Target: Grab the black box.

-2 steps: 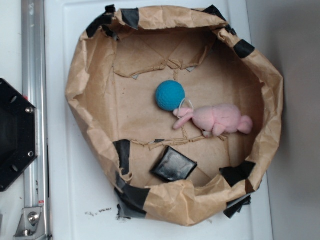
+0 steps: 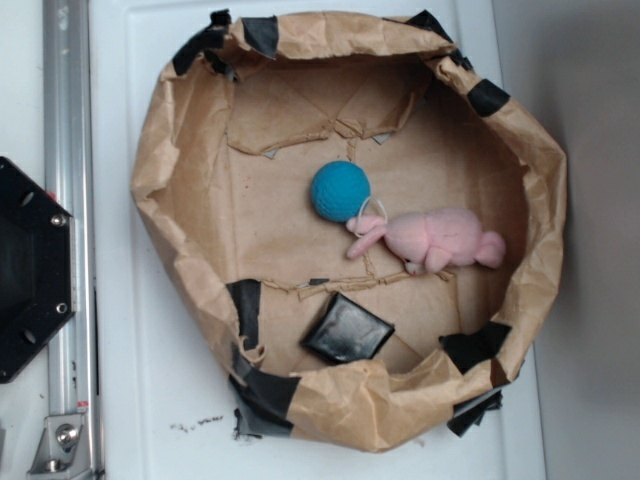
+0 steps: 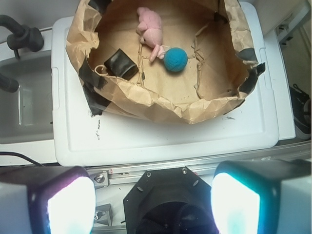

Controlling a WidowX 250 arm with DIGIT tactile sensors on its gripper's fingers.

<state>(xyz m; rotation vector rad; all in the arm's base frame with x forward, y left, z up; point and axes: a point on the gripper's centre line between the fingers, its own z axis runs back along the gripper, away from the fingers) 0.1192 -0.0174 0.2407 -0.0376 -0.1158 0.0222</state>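
The black box (image 2: 348, 328) lies flat on the floor of a crumpled brown-paper bowl (image 2: 170, 150), glossy and square with softened corners, turned a little like a diamond. It sits close under the near wall of the paper, about midway across in the exterior view, with a matte black tape patch (image 2: 246, 306) just to its left on the paper wall. Farther in, a blue ball (image 2: 340, 191) with a fine knitted-looking surface rests near the middle of the bowl, well apart from the box. A pink plush toy (image 2: 432, 240), soft and fuzzy, lies on its side just right of the ball, one of its limbs touching or almost touching it.

The paper bowl is creased and rumpled all round, its rim patched with more black tape, and it stands on a smooth white plastic lid (image 2: 150, 400). At the left edge is a ribbed metal rail (image 2: 62, 200) and beside it a black hexagonal metal plate (image 2: 25, 270) with screws.

From the wrist view the claw (image 3: 148, 204) is open, its two pads glowing pale, and hangs over the plate, well away from the box.
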